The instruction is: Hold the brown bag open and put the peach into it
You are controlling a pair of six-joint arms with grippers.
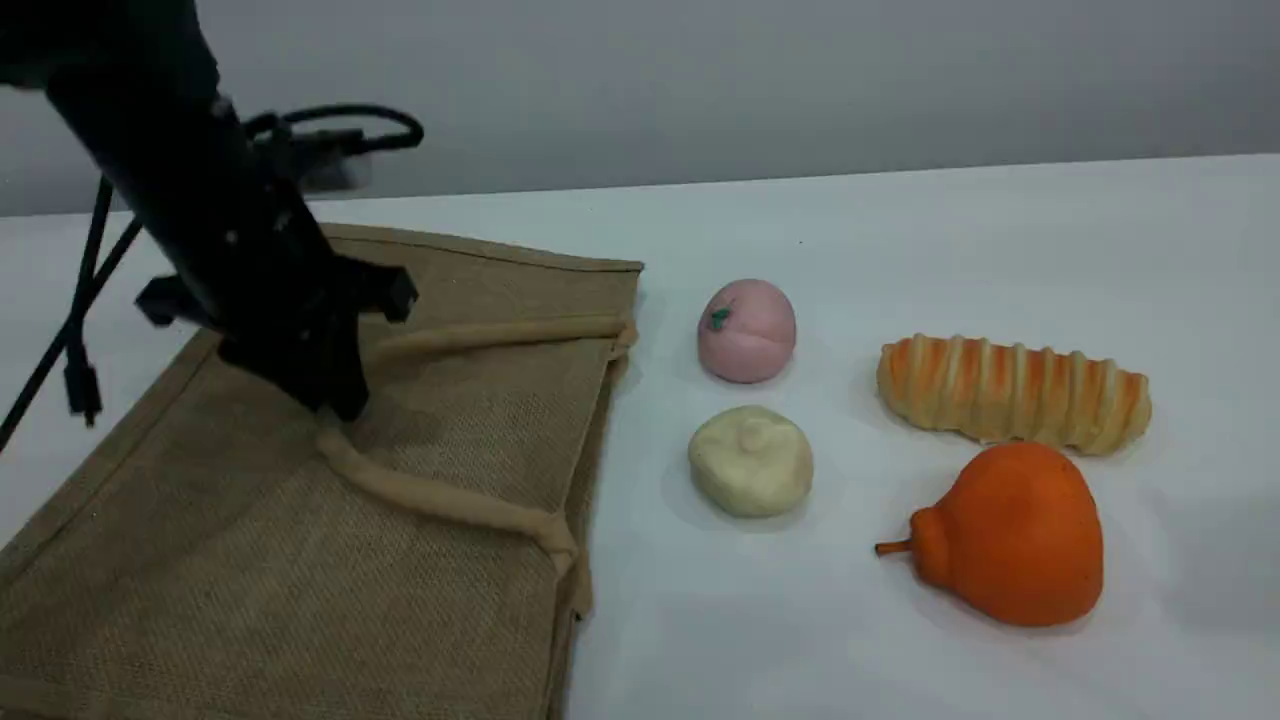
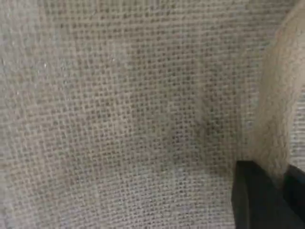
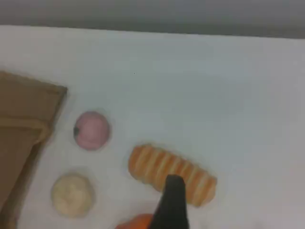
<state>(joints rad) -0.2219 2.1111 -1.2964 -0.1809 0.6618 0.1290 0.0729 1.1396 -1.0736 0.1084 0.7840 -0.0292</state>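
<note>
The brown bag [image 1: 300, 560] lies flat on the left of the white table, its mouth edge facing the fruit. My left gripper [image 1: 335, 405] is down on the bend of the upper beige handle [image 1: 440, 500] and shut on it. In the left wrist view, jute weave [image 2: 119, 119] fills the frame, the handle [image 2: 281, 95] runs down to my dark fingertip [image 2: 257, 200]. The pink peach [image 1: 746, 330] sits on the table just right of the bag, untouched. My right gripper [image 3: 172, 202] hovers high over the food items, shut and empty, with the peach [image 3: 91, 130] to its far left.
A cream lumpy ball [image 1: 750, 460] lies in front of the peach. A striped bread roll [image 1: 1012, 393] and an orange pear [image 1: 1010, 535] lie further right. Black cables [image 1: 80, 330] hang at the left edge beside the left arm.
</note>
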